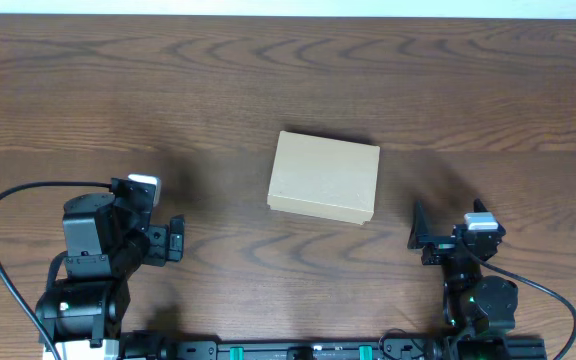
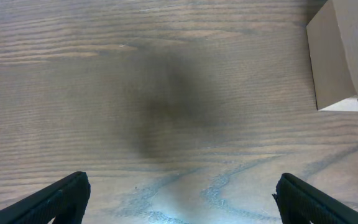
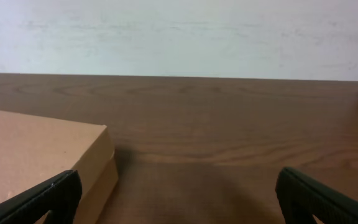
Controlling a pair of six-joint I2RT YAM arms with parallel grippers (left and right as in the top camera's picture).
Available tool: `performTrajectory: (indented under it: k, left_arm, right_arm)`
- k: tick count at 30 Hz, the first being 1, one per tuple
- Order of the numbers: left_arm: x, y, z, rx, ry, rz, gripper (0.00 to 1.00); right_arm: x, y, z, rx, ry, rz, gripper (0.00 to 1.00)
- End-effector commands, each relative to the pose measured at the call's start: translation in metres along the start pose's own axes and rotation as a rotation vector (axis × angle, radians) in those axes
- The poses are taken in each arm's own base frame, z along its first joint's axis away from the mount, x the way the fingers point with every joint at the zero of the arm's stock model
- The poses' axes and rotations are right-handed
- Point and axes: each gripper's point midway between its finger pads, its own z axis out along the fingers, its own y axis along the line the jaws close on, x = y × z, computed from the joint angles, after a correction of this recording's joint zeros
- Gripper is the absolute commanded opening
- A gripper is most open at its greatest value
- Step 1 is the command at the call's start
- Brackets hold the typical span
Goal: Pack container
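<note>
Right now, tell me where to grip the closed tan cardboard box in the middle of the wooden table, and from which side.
Probably its near right corner, approached low from the robot's side with the open right gripper. The tan cardboard box lies flat and closed, so its broad top offers nothing to pinch, while the side walls meeting at that corner stand exposed beside that gripper.

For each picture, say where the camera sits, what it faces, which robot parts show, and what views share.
Overhead: above the table, facing down on the box; left arm, right arm show.
Left wrist: rides left arm, faces table; open left hand shows.
Right wrist: rides right arm, faces far wall; open right hand shows.
Shared: the box.
</note>
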Motion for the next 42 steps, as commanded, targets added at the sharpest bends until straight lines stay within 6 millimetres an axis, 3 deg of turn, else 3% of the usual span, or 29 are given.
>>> performTrajectory:
  k: [1, 39, 42]
  left_arm:
    - [-0.001, 0.002, -0.001, -0.008, -0.003, 0.007, 0.95]
    - [0.003, 0.002, -0.001, -0.006, 0.013, 0.005, 0.95]
    - [-0.011, -0.006, -0.001, 0.038, -0.060, 0.013, 0.96]
  right_arm:
    - [0.003, -0.001, 0.000, 0.004, 0.001, -0.052, 0.99]
    - [0.003, -0.002, 0.000, 0.008, 0.002, -0.074, 0.99]
    - [0.003, -0.002, 0.000, 0.008, 0.001, -0.074, 0.99]
